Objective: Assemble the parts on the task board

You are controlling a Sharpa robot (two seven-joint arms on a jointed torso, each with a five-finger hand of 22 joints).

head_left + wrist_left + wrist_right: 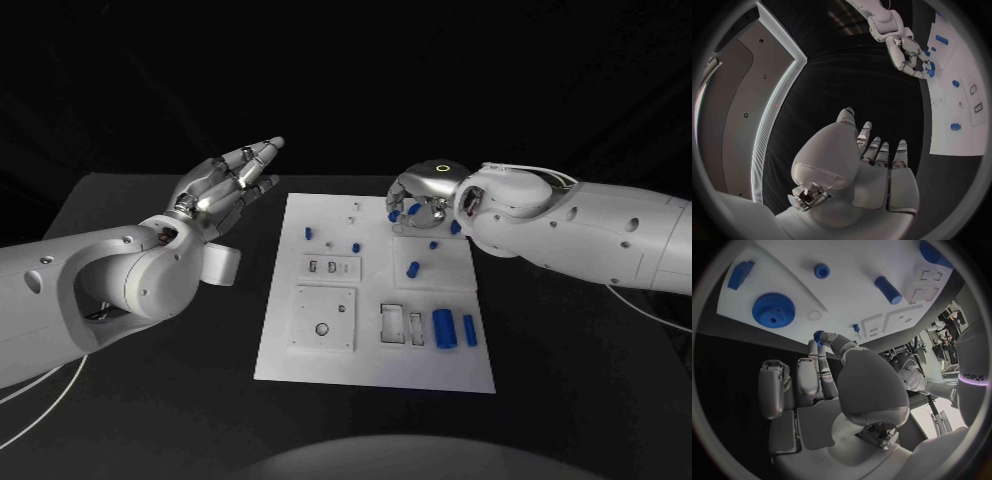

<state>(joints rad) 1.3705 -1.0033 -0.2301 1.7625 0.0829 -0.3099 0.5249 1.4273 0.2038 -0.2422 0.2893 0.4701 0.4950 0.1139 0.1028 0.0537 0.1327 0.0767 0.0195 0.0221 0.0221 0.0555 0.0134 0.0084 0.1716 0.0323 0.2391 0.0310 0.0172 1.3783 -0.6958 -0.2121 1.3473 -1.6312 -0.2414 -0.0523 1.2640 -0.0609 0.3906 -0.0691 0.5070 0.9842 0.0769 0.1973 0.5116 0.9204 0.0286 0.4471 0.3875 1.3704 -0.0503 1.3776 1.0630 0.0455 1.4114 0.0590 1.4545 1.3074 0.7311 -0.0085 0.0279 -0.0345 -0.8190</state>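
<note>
The white task board [372,362] lies in the middle of the black table. My right hand [427,192] hovers over its far edge and pinches a small blue gear [819,334] between thumb and a fingertip. Below that hand sit a large blue gear [773,310], a blue peg [821,271] and a blue cylinder [888,290]. My left hand [228,186] is raised left of the board with its fingers stretched out and nothing in it. From the left wrist, the right hand [909,54] shows above the board's [962,60] edge.
Two blue cylinders [443,328] lie side by side near the board's front right. Smaller blue parts [307,232] stand across its far half. A square plate with a round hole takes up the front left. Black table surrounds the board.
</note>
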